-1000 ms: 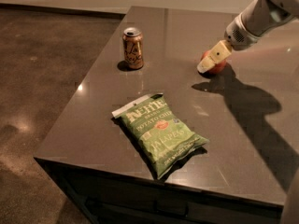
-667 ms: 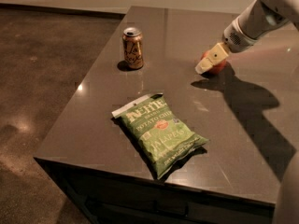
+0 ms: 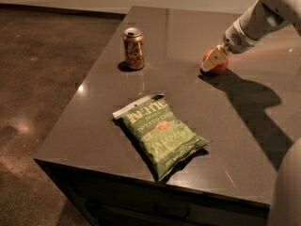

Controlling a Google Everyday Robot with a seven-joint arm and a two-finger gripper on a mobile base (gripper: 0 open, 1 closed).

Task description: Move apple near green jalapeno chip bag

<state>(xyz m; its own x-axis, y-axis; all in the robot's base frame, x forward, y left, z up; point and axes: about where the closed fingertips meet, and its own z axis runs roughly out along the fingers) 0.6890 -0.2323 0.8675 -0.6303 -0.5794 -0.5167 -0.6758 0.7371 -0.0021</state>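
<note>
The apple [image 3: 219,64] is small, round and red-orange, and rests on the dark table [image 3: 188,102] at the far right. My gripper [image 3: 212,60] comes down from the upper right and is at the apple, covering its left side. The green jalapeno chip bag [image 3: 160,134] lies flat near the table's front edge, well to the left of and in front of the apple. It is crinkled, with a white top edge and a small red emblem.
A brown-gold drink can [image 3: 134,48] stands upright at the table's back left. My arm [image 3: 256,22] reaches in from the upper right and casts a shadow on the table's right side. The floor drops away to the left of the table.
The gripper has stayed at the apple with only a slight shift. The apple, bag and can are in the same places.
</note>
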